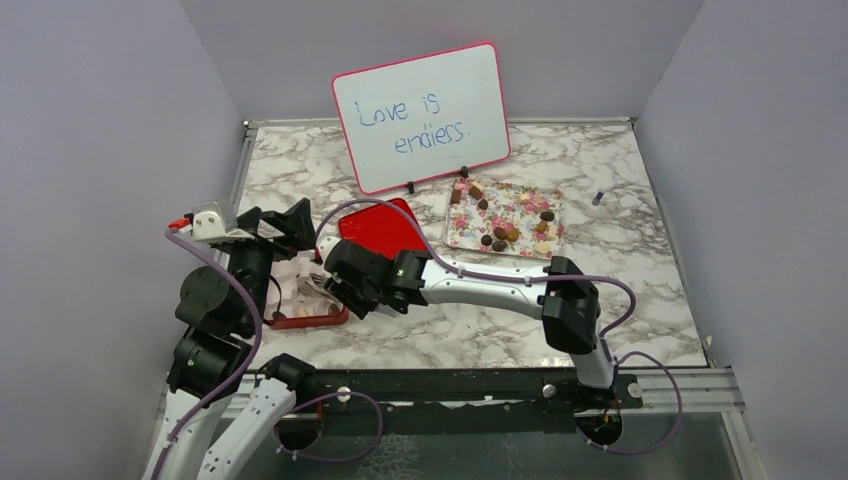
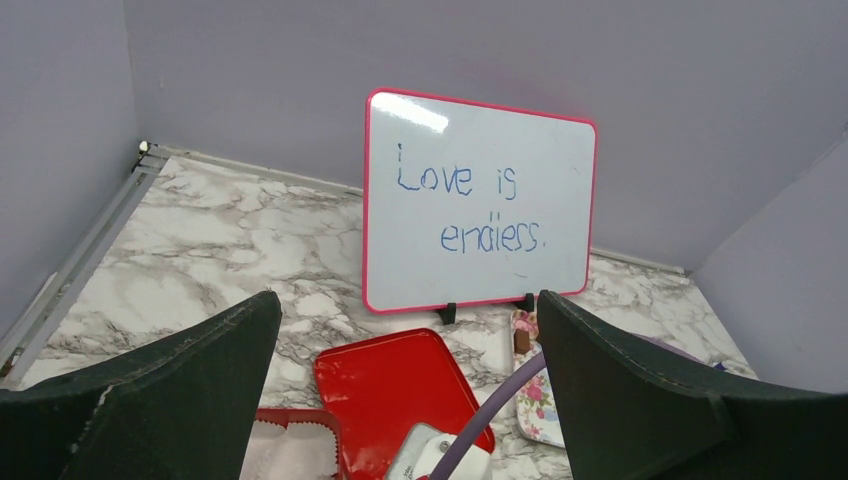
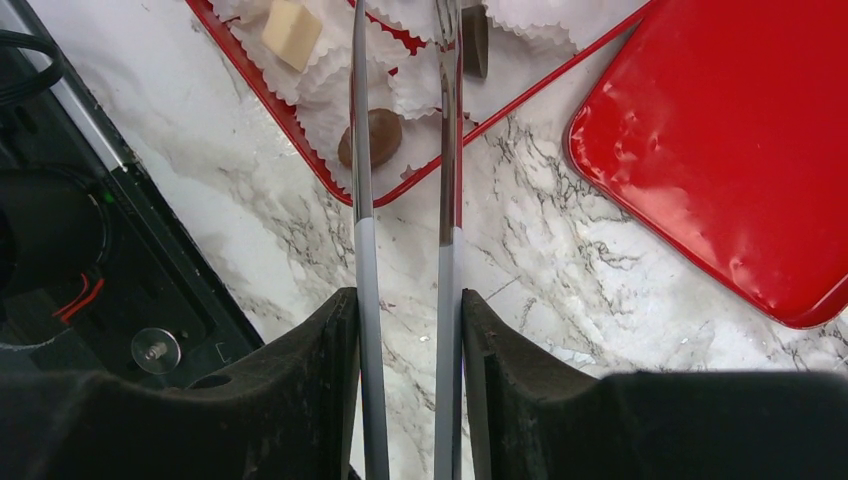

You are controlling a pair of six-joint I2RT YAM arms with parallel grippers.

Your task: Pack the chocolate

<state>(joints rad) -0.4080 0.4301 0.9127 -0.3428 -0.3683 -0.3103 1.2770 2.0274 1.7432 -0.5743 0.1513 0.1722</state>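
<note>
Marble tabletop [image 1: 480, 330] under both arms. Right gripper [image 3: 408, 295] is clamped on metal tongs [image 3: 362, 150], their tips over the red box [image 1: 310, 321], where chocolate [image 3: 371, 137] sits in paper cups. More lies on the flowered tray [image 1: 460, 235], back right. Left gripper [image 2: 408, 305] hangs wide apart, holding nothing, facing the whiteboard [image 2: 480, 200].

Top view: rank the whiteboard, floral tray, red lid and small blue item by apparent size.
1. whiteboard
2. floral tray
3. red lid, partly under the right arm, so unsure against the tray
4. small blue item
</note>
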